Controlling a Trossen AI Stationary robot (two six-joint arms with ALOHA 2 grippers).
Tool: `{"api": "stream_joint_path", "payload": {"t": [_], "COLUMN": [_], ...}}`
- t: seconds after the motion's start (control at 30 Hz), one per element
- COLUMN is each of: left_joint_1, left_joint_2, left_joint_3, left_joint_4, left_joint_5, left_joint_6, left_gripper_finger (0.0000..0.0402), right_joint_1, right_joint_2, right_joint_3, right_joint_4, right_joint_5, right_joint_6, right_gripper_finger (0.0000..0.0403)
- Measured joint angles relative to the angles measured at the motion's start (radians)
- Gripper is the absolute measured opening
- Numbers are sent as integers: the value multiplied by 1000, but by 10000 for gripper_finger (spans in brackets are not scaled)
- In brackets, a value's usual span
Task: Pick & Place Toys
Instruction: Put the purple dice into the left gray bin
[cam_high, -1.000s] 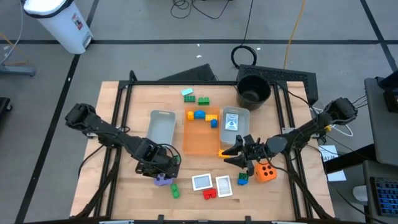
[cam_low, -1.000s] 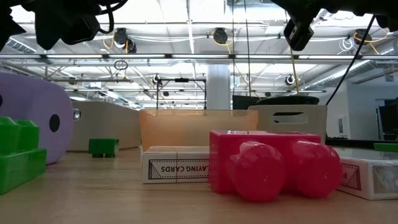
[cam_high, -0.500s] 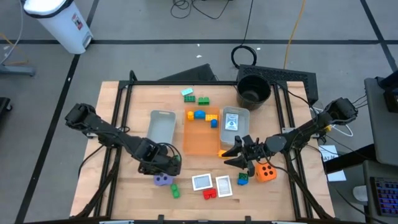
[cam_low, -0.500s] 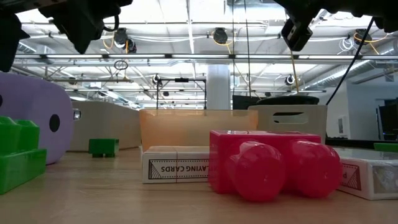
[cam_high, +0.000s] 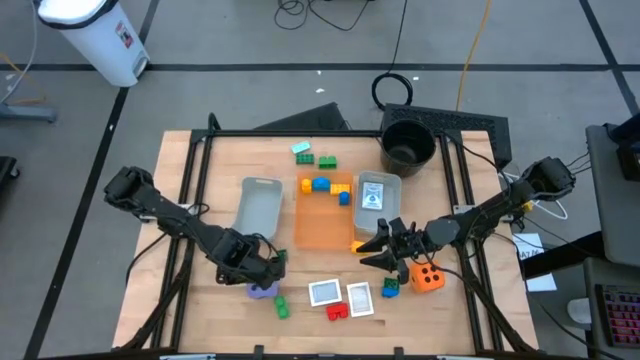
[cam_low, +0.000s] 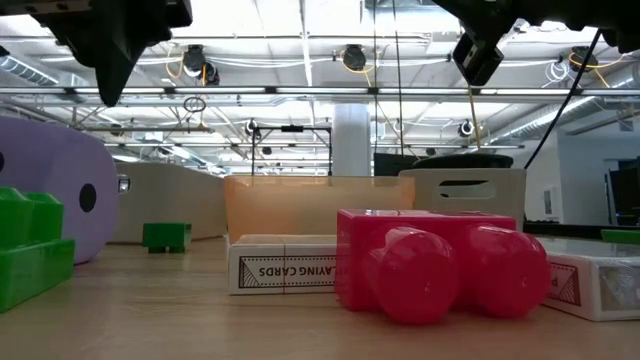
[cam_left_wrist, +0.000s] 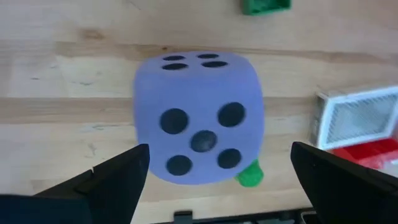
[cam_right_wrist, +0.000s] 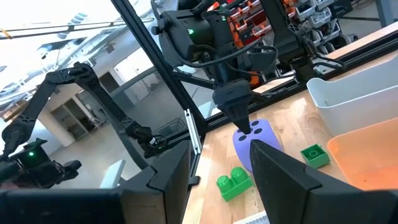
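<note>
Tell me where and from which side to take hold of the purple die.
Grip the purple die across two opposite flat side faces, coming straight down from above. It sits square on the bare table with its five-spot face up, and the open left gripper hangs over it with jaws apart on either side. A green brick lies close by one edge, so probably avoid that side.

Left end effector (cam_high: 258, 272) hangs low with fingers spread wide; right end effector (cam_high: 383, 250), partly parted, hovers opposite.
</note>
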Motion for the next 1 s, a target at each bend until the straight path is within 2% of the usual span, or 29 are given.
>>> {"api": "stream_joint_path", "payload": {"t": [0.4, 1.0], "left_joint_1": [0, 10], "left_joint_2": [60, 86], "left_joint_3": [0, 1], "left_joint_4": [-7, 61], "left_joint_5": [60, 33], "left_joint_6": [-28, -25], "left_gripper_finger": [397, 397], "right_joint_1": [-4, -4], "right_joint_2": [0, 0], "right_joint_3": [0, 0], "right_joint_4": [-9, -35], "right_joint_5": [-16, -16], "right_joint_6": [-1, -1], "right_gripper_finger": [160, 160]}}
